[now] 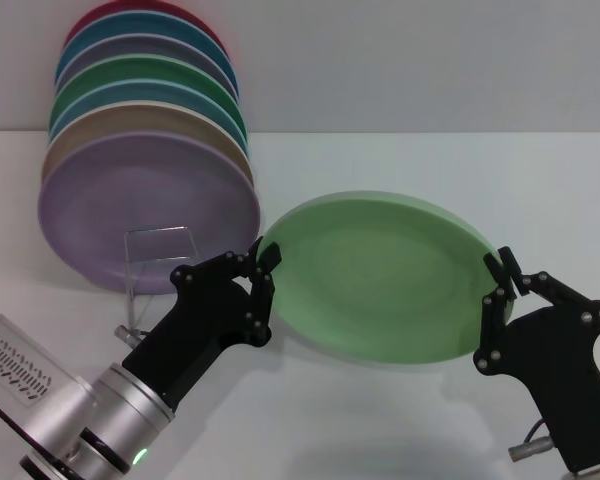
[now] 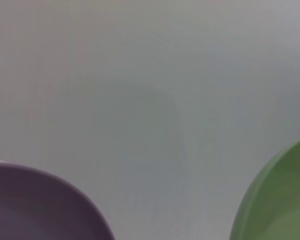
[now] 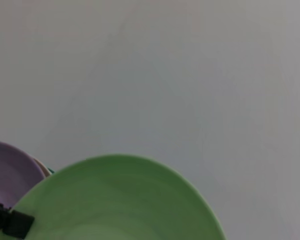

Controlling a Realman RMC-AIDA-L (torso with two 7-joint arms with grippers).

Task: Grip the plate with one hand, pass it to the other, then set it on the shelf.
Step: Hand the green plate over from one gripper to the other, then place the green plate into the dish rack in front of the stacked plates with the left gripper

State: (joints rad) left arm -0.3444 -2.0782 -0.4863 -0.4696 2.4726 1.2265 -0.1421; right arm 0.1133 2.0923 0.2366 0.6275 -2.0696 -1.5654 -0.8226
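We look down on a broad white matte table (image 1: 400,420) that meets a pale grey wall (image 1: 430,60) behind it; the right half and the near middle of the table are bare, so the freest room lies there.

At the far left stands a leaning stack of round coloured plates (image 1: 145,110), with a lilac-purple matte plate (image 1: 145,205) at the front. Its rim also shows in the left wrist view (image 2: 45,210).

The round, shallow, matte light mint-green plate (image 1: 380,275) is lifted off the table and tilted, its face turned toward us, in the middle of the scene between both arms. Its left edge is near the lilac-purple plate's rim but apart from it.

Our black skeletal left gripper (image 1: 265,262) on its silver-grey wrist comes up from the lower left and is closed on the mint-green plate's left rim. Our black skeletal right gripper (image 1: 502,280) pinches the plate's right rim from the lower right.

The small clear thin-framed upright rack (image 1: 160,262) stands in front of the lilac-purple plate, just behind the left gripper and left of the held plate.
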